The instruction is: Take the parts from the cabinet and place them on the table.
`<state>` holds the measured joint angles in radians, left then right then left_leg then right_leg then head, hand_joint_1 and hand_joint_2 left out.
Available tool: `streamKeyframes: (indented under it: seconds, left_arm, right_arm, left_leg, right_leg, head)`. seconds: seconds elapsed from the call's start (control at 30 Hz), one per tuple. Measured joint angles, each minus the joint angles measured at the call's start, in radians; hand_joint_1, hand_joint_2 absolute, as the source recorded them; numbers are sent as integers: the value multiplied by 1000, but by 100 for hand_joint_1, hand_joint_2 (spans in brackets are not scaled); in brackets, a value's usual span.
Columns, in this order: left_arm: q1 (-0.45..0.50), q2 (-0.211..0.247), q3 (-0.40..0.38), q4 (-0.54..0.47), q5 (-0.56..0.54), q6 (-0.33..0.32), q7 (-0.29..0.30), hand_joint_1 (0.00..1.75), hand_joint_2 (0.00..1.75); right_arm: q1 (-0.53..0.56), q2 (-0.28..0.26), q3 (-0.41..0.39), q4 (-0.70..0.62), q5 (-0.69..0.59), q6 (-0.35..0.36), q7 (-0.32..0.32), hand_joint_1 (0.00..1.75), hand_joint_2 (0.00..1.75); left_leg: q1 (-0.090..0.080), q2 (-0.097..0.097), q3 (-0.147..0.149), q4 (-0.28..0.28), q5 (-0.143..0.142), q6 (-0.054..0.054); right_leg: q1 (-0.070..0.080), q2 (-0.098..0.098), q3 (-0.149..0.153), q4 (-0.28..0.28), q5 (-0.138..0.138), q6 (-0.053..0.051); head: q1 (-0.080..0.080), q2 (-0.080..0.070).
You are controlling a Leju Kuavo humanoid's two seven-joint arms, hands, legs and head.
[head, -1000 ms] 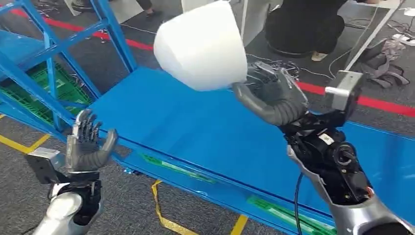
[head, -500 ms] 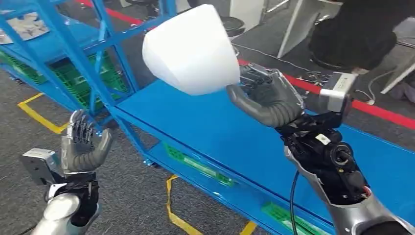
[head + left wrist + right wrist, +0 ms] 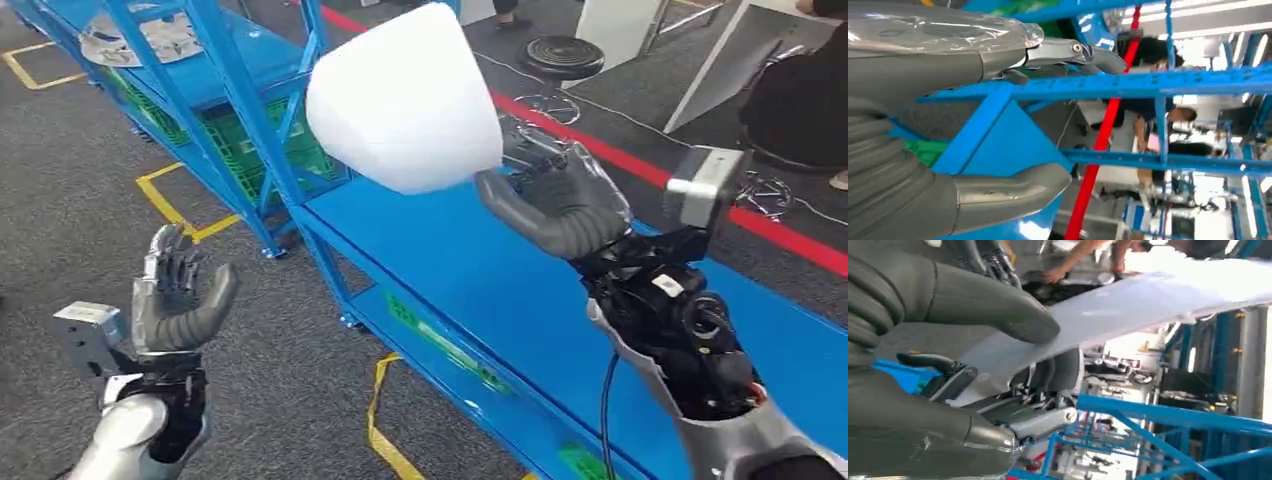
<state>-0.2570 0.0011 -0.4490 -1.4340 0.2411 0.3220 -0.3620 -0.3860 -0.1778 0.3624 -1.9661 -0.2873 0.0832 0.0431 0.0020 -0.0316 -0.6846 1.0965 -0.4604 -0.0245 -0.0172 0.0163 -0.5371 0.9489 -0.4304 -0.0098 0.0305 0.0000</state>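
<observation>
- One large white plastic part [image 3: 405, 95], shaped like a smooth tapering shell with a flat-cut narrow end, is held aloft over the far left end of the blue metal shelf [image 3: 470, 270].
- The part's surface is plain matte white, unmarked, wider toward the right and narrowing toward the left; in the right wrist view it reads as a pale, slightly translucent sheet [image 3: 1128, 310].
- The right hand [image 3: 555, 200], one of two in frame, grips the part at its lower right edge: the thick grey thumb presses against the white surface while the dark fingers [image 3: 1048, 375] wrap behind it.
- The right arm [image 3: 690, 360] rises from the near right, with exposed black wiring and a silver forearm shell, reaching up and to the left.
- The left hand [image 3: 180, 295] is raised at the near left, palm turned inward, fingers apart and upright, holding nothing, well apart from the part.
- It hangs over grey carpeted floor [image 3: 90, 220] marked with yellow tape lines [image 3: 170, 205].
- Green plastic crates [image 3: 235, 150] sit under the blue rack at far left.
- One red floor stripe [image 3: 640, 165] runs beyond the shelf; one black round stool [image 3: 562, 57] stands past it.
</observation>
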Motion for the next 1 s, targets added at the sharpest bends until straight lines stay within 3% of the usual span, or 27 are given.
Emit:
streamKeyframes:
  seconds: [0.07, 0.1, 0.13, 0.2, 0.23, 0.27, 0.33, 0.4, 0.43, 0.47, 0.5, 0.57, 0.6, 0.63, 0.7, 0.73, 0.77, 0.8, 0.83, 0.9, 0.93, 0.97, 1.0]
  left_arm:
    - [2, 0, 0, 0, 0, -2, 0, 0, 175]
    - [4, 0, 0, 0, 0, -2, 0, 0, 175]
    - [5, 1, 0, 0, 1, -5, 0, 0, 175]
    - [4, 2, 0, -1, 1, -7, 1, 0, 175]
    - [3, 2, 0, -1, 1, -7, 0, 0, 175]
    - [0, 1, 0, -1, 1, -7, 0, 0, 175]
    - [1, 0, 0, -2, 1, -7, 1, 0, 175]
    - [1, 1, 0, -2, 1, -7, 1, 0, 175]
    - [2, 0, 0, -5, 1, -7, 1, 0, 175]
    - [-1, 0, 0, -8, 1, -7, 0, 0, 175]
    - [-2, -1, 0, -8, 1, -7, 0, 0, 175]
    - [0, -3, 0, -8, 1, -8, 0, 0, 175]
    - [2, -3, 0, -8, 1, -8, 1, 0, 175]
    - [2, -3, 0, -8, 1, -8, 1, 0, 175]
    - [1, -3, 0, -8, 1, -8, 1, 0, 175]
    - [1, -3, 0, -8, 2, -9, 0, 0, 175]
    - [1, -4, 0, -7, 2, -11, -2, 0, 175]
    - [-1, -4, -1, -7, 3, -11, -3, 0, 175]
    - [0, -4, -1, -6, 4, -15, -5, 0, 175]
    - [1, -3, -1, -3, 6, -20, -8, 0, 175]
    - [-1, -2, -1, -2, 7, -20, -12, 0, 175]
    - [-3, -2, -1, -1, 8, -22, -17, 0, 175]
    - [-9, -2, -1, 1, 9, -27, -20, 0, 175]
  right_arm:
    - [2, 0, 0, 0, 0, 1, 2, 175, 175]
    - [2, 0, 0, 0, 0, 1, 2, 175, 175]
    - [2, 0, 1, 0, 0, 1, 2, 175, 175]
    - [2, 0, 0, 0, -1, 1, 2, 175, 175]
    - [2, 0, 0, 0, -1, 1, 2, 175, 175]
    - [2, 0, 0, -1, 0, 1, 2, 175, 175]
    - [0, 0, -1, -1, -1, 1, 2, 175, 175]
    - [0, 0, 0, -1, -1, 2, 2, 175, 175]
    - [0, 0, 0, -2, -1, 2, 2, 175, 175]
    - [1, 0, -1, -1, -1, 2, 2, 175, 175]
    - [0, 0, -2, -2, -1, 1, 1, 175, 175]
    - [3, 0, -1, -1, -1, 1, 2, 175, 175]
    - [6, 0, -1, 0, -1, 1, 2, 175, 175]
    - [7, 0, -1, 0, -2, 1, 2, 175, 175]
    - [6, 0, -1, 0, -10, 1, 2, 175, 175]
    - [6, 0, -1, 0, -12, 2, 1, 175, 175]
    - [5, 0, -1, 0, -12, 2, 0, 175, 175]
    - [5, 0, -1, 1, -12, 2, -2, 175, 175]
    - [3, 0, -1, 2, -12, 2, -2, 175, 175]
    - [1, 0, -1, 5, -12, 7, -8, 175, 175]
    - [0, 0, -1, 5, -12, 10, -13, 175, 175]
    - [-3, 0, -1, 7, -11, 13, -16, 175, 175]
    - [-4, 0, -2, 9, -10, 14, -20, 175, 175]
  left_leg:
    - [5, 18, -88, 171, -66, -5]
    - [7, 20, -106, 201, -67, -7]
    - [8, 23, -96, 178, -45, -8]
    - [10, 39, -7, 11, 36, -6]
    - [8, 69, 51, -91, 72, -3]
    - [1, 112, 80, -148, 69, -1]
    - [-2, 82, 77, -144, 73, 14]
    - [-3, 60, 77, -146, 73, 27]
    - [6, 50, 86, -152, 76, 34]
    - [6, 42, 87, -153, 75, 38]
    - [6, 34, 88, -152, 75, 44]
    - [4, 10, 88, -152, 74, 46]
    - [3, -5, 89, -152, 73, 46]
    - [3, -18, 89, -151, 73, 46]
    - [3, -47, 93, -150, 73, 45]
    - [3, -62, 96, -150, 72, 44]
    - [6, -69, 92, -151, 71, 42]
    - [3, -84, 86, -146, 72, 36]
    - [10, -94, 79, -147, 76, 28]
    - [16, -119, 74, -152, 83, 14]
    - [12, -124, 72, -149, 78, 10]
    - [4, -75, 62, -126, 60, 7]
    - [4, -27, 30, -62, 23, 4]
  right_leg:
    - [3, -31, -1, 0, -2, -2]
    - [3, -44, -2, 0, -2, -3]
    - [3, -56, -1, 0, -3, -2]
    - [2, -80, 3, 0, -8, 3]
    - [2, -90, 8, 1, -12, 8]
    - [13, -99, 9, 4, -19, 16]
    - [16, -113, 14, 2, -22, 23]
    - [13, -134, 22, 1, -27, 35]
    - [4, -112, 12, 8, -39, 43]
    - [4, -61, 3, 47, -65, 45]
    - [3, -35, -33, 125, -106, 46]
    - [4, -21, -123, 304, -172, 49]
    - [5, -20, -155, 354, -176, 48]
    - [5, -19, -159, 346, -156, 46]
    - [5, -11, -104, 200, -56, 35]
    - [7, 10, -61, 99, -3, 29]
    - [4, 69, -36, 32, 12, 22]
    - [0, 81, -25, 9, 7, 20]
    - [5, 71, -16, 7, 3, 22]
    - [10, 51, -14, 6, 4, 17]
    - [-11, 30, -4, -12, 11, 11]
    - [-3, 20, 1, -17, 14, 9]
    - [-2, 7, 1, -18, 14, 6]
  head:
    - [-3, 0]
    - [-4, 0]
    - [-6, 0]
    - [-9, 0]
    - [-10, 0]
    - [-15, 0]
    - [-1, 0]
    - [-2, 0]
    - [-2, 0]
    - [2, 0]
    - [10, 0]
    - [21, 0]
    - [24, 0]
    - [26, 0]
    - [32, 0]
    - [37, 0]
    - [39, 0]
    - [31, 0]
    - [36, 0]
    - [42, 0]
    - [39, 0]
    - [36, 0]
    - [21, 0]
